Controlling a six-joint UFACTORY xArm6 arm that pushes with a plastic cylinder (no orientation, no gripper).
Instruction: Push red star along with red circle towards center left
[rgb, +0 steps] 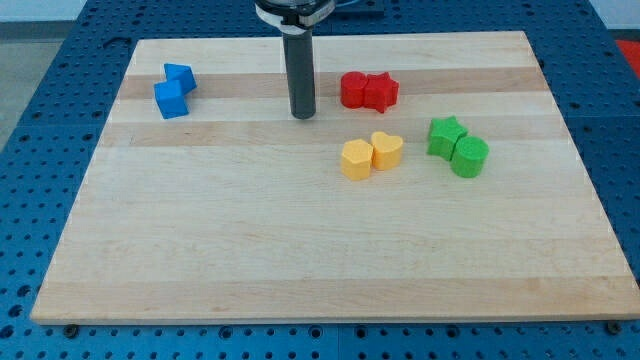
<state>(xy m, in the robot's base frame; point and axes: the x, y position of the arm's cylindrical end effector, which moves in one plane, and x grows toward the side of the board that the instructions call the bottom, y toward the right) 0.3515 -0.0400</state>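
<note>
The red circle (353, 90) and red star (381, 91) are seen touching, side by side, near the bench's (300, 250) top centre. My tip (303, 114) stands just left of the circle, apart from it. No jaws are fitted. Yellow blocks (371, 154) and green blocks (458, 148) lie below right; blue blocks (175, 90) far left.

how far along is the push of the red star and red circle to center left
Done: little. The red circle and red star sit touching, right of centre near the view's top, so they are paired but not at centre left. In hand: my tip rests on the board just left of the red circle, apart from it, on the wrong side for pushing leftward. Left: get round to the pair's right and push both left.
</note>
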